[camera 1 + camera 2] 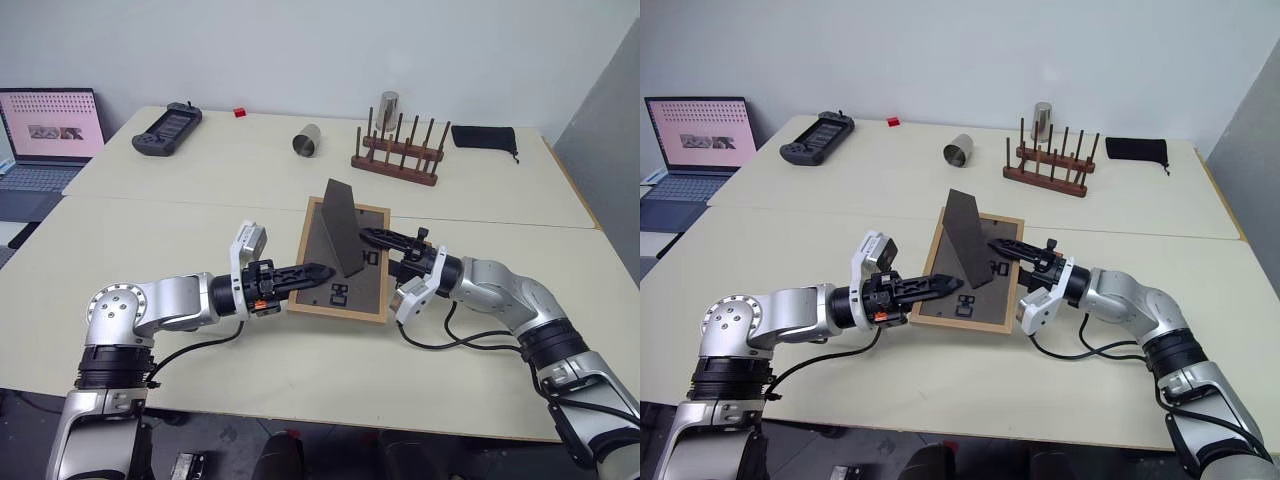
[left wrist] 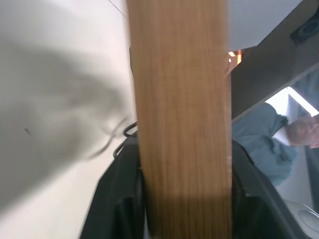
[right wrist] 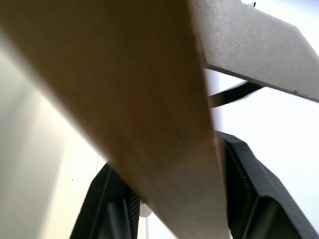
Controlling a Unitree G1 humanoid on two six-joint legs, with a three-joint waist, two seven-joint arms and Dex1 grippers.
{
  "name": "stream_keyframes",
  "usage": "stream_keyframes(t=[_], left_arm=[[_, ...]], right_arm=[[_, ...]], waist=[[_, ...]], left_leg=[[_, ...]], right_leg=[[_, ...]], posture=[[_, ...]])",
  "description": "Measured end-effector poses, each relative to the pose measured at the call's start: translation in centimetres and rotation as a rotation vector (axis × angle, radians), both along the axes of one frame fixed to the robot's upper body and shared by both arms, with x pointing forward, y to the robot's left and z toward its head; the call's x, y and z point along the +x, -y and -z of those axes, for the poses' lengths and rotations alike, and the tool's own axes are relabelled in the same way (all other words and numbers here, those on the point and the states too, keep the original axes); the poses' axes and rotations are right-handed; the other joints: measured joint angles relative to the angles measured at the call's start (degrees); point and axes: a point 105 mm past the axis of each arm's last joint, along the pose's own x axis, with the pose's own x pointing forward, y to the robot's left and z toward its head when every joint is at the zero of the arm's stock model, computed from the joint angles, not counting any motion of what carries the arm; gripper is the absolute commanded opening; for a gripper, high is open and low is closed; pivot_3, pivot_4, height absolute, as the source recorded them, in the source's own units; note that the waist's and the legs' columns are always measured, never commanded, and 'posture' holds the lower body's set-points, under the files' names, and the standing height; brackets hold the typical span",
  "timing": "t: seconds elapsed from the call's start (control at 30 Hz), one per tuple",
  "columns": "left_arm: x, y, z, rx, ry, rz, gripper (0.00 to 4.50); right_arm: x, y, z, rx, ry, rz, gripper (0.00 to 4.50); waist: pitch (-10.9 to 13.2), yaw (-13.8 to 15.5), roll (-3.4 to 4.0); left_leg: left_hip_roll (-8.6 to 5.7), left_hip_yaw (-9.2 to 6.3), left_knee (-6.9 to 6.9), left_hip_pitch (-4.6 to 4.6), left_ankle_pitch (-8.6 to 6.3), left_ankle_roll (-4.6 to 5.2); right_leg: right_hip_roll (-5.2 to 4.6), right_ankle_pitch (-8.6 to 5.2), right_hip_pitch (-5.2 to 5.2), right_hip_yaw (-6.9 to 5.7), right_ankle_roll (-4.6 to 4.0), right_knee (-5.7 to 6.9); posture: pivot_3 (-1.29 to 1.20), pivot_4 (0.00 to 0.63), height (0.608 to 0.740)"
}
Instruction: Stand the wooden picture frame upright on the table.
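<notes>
While the wooden picture frame (image 1: 338,263) is held up off the table (image 1: 200,200), well in front of the peg rack (image 1: 397,158), its stand sticks up; left gripper (image 1: 322,271) clamps one rail and right gripper (image 1: 370,237) is closing around the opposite rail, probably to tip it upright

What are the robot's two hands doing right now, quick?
Left gripper: closed on the left edge of the small rectangular light-wood picture frame, which is held in the air.
Right gripper: closing around the frame's right edge.
</notes>
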Motion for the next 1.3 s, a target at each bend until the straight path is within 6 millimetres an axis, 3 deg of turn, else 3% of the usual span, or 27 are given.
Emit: stream_keyframes(t=[0.17,0.3,0.43,0.53,0.63,0.73,0.83,0.93,1.07,1.3], left_arm=[[1.2,-2.0,-0.5,0.094,0.063,-0.087,3.57],[2.8,-4.0,-2.3,0.192,0.194,-0.194,4.45],[3.3,-5.2,-4.0,0.337,0.403,-0.275,4.50],[3.3,-5.5,-3.3,0.531,0.545,-0.286,4.50],[3.8,-4.8,-2.0,0.752,0.744,-0.289,4.50],[3.8,-4.3,-1.9,0.831,0.880,-0.289,4.50],[4.0,-4.2,-0.9,0.840,0.897,-0.309,4.50],[3.9,-3.8,-0.2,0.835,0.902,-0.294,4.50],[3.8,-3.5,0.3,0.831,0.902,-0.286,4.50],[3.6,-3.3,1.2,0.823,0.885,-0.283,4.50]], right_arm=[[0.1,0.8,0.4,0.014,-0.074,0.022,1.37],[0.3,2.1,-0.6,0.087,-0.174,0.047,1.37],[0.9,2.9,-1.6,0.217,-0.415,0.085,1.36],[1.6,2.4,-2.1,0.330,-0.613,0.090,1.36],[3.6,1.6,-2.4,0.542,-1.076,0.075,1.36],[3.7,1.1,-1.8,0.585,-1.401,0.028,1.36],[3.9,1.4,-0.6,0.585,-1.635,0.002,1.36],[4.6,1.8,0.3,0.601,-1.724,0.003,1.36],[5.4,0.8,1.7,0.610,-1.806,-0.002,1.36],[5.6,0.7,3.2,0.614,-1.810,0.000,1.36]], waist=[[0.00,0.04,0.00],[0.00,0.05,0.00],[0.00,-0.05,0.00],[0.00,-0.12,0.01],[0.02,0.08,0.02],[0.01,0.56,0.02],[0.02,0.96,0.02],[0.02,1.14,0.01],[0.02,0.76,0.02],[0.02,0.76,0.01]], left_leg=[[-0.03,0.00,0.00,0.00,0.00,0.00],[-0.01,0.01,-0.03,-0.01,0.00,0.00],[0.05,0.03,-0.06,0.01,0.00,0.00],[0.07,0.06,-0.08,0.06,0.00,0.00],[0.08,0.08,-0.06,0.09,-0.01,0.01],[0.06,0.10,-0.09,0.07,-0.13,0.22],[0.04,0.16,-0.11,0.01,-0.15,0.26],[0.04,0.15,-0.08,-0.18,-0.16,0.27],[0.06,0.15,-0.10,-0.17,-0.16,0.27],[0.05,0.12,-0.09,-0.22,-0.16,0.27]], right_leg=[[-0.01,0.00,0.02,0.00,0.00,-0.02],[-0.01,0.00,0.04,0.00,0.00,-0.04],[0.00,0.00,0.06,0.00,-0.01,-0.08],[0.04,0.00,0.07,0.02,-0.01,-0.06],[0.05,0.01,0.10,0.02,-0.04,-0.06],[0.04,0.01,0.09,0.02,-0.05,-0.14],[0.04,0.01,0.03,0.05,-0.05,-0.21],[0.05,0.01,-0.17,0.04,-0.05,-0.20],[0.07,0.01,-0.19,0.04,-0.05,-0.17],[0.06,0.01,-0.19,0.00,-0.04,-0.17]], posture=[[0.00,0.150,0.740],[0.00,0.150,0.740],[0.00,0.150,0.740],[0.00,0.150,0.740],[0.00,0.150,0.740],[0.00,0.150,0.740],[0.00,0.150,0.740],[0.00,0.150,0.740],[0.00,0.150,0.740],[0.00,0.150,0.740]])
